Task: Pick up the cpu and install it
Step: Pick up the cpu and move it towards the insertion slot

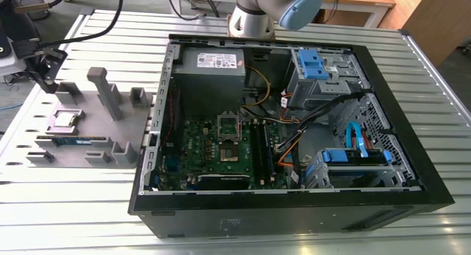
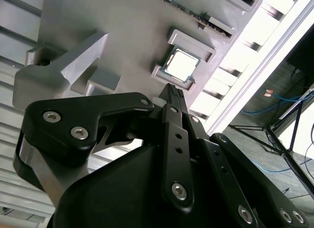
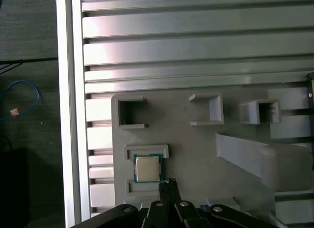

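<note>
The cpu (image 1: 66, 120) is a small square chip with a silver top, lying in a raised pocket of the grey fixture plate (image 1: 96, 120) on the exterior view's left. It also appears in both wrist views, cpu (image 2: 180, 63) and cpu (image 3: 147, 168). My gripper (image 1: 50, 88) hangs above the plate's far corner, off the chip and a little to its side. In both wrist views its black fingertips come together in a narrow point with nothing between them, gripper (image 2: 174, 90) and gripper (image 3: 169, 183), close beside the chip but apart from it.
An open black computer case (image 1: 294, 211) lies right of the plate, its green motherboard (image 1: 220, 150) and a metal socket frame (image 1: 229, 124) showing. A blue-green memory stick (image 1: 70, 139) and tall grey posts (image 1: 103, 89) stand on the plate. The ribbed table's edge (image 3: 68, 115) runs close by.
</note>
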### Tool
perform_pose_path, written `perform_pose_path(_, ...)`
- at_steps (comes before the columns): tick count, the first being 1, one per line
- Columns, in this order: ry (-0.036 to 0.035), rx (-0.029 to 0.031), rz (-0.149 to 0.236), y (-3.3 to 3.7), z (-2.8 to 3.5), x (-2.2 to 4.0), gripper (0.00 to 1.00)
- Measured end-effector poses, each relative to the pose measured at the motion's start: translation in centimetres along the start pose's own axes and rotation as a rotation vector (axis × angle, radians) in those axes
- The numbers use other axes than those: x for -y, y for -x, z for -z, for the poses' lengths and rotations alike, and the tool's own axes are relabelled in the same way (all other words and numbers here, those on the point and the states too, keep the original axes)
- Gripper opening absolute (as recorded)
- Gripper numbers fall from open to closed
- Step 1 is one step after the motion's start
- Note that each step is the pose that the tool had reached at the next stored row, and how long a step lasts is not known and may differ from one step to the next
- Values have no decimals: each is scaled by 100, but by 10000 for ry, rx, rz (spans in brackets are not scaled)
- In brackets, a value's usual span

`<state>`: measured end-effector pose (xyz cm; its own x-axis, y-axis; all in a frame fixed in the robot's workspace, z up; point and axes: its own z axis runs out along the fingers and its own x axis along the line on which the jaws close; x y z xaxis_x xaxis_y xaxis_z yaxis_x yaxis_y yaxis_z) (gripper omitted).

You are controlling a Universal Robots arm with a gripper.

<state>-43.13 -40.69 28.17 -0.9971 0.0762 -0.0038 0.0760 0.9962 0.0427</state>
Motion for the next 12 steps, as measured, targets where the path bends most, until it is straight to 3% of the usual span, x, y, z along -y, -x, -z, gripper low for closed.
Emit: perform_pose_path(12,0,0,-1,-57,-210,13,11)
